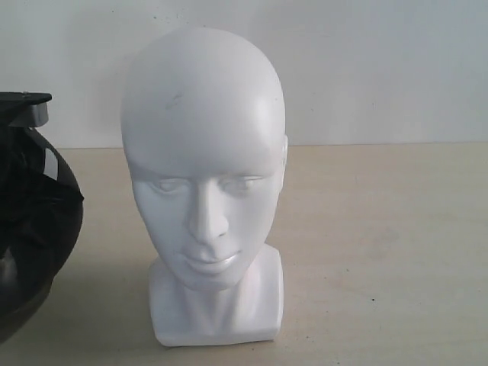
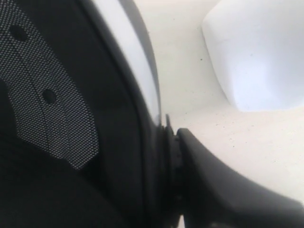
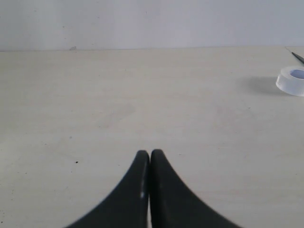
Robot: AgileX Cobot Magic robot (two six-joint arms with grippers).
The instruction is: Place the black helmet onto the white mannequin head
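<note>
The left fingers [image 2: 223, 185] grasp the rim of the black helmet [image 2: 114, 142]. One dark finger presses against the outside of the shell's edge, and its partner is hidden behind the shell. Just inside the rim from that finger lies the dark lining, with a patch of grey mesh [image 2: 52, 104] pierced by two round holes. On the outer side of the finger the pale cream bench [image 2: 256, 137] spreads out, faintly grained and flecked with small dark specks.

Past that strip of bench, apart from both fingers and helmet, stands the white mannequin head [image 1: 202, 191]. It is upright on its blocky base, with a small dark scuff on the forehead. Seen from outside, the helmet sits beside the head, not on it, and a band of bench lies between them. Whether the helmet rests on the bench or hangs above it I cannot tell.

The right fingers [image 3: 137, 190] are clenched tip to tip, with nothing between them. Ahead of them the bench runs to a plain whitish wall [image 3: 142, 23]. Well ahead and off to one side, near the wall, lies a roll of clear tape [image 3: 290, 80].
</note>
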